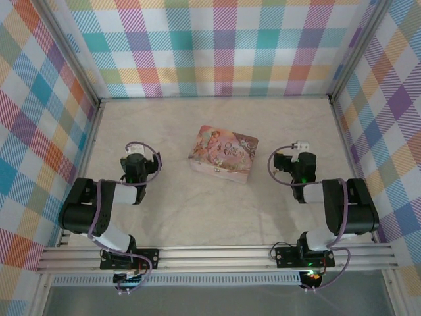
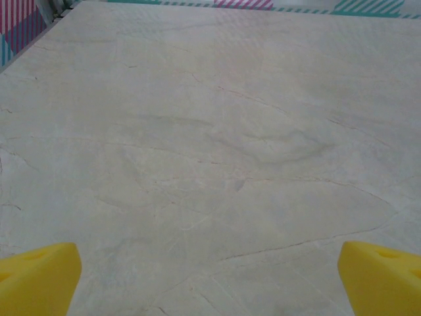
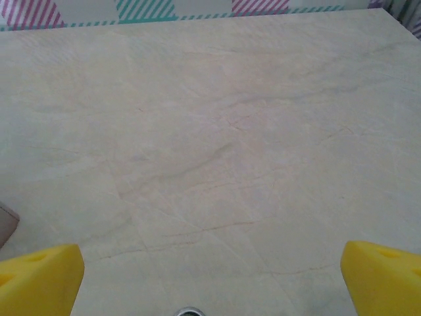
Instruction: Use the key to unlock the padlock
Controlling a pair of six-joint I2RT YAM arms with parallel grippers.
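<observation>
Beside the tin (image 1: 223, 154), 2 claws (image 2: 209, 280) (image 3: 210, 280) gape, arms (image 1: 99, 209) (image 1: 343, 207) folded.

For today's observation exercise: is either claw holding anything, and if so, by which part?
Nothing is held: the left claw and right claw are both open above the table.

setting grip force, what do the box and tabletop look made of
Box: probably printed tin, going by its rounded corners and the full-colour picture on the lid; could be card. Tabletop: matte, pale marble pattern with thin veins; real stone or printed laminate, cannot tell.
</observation>
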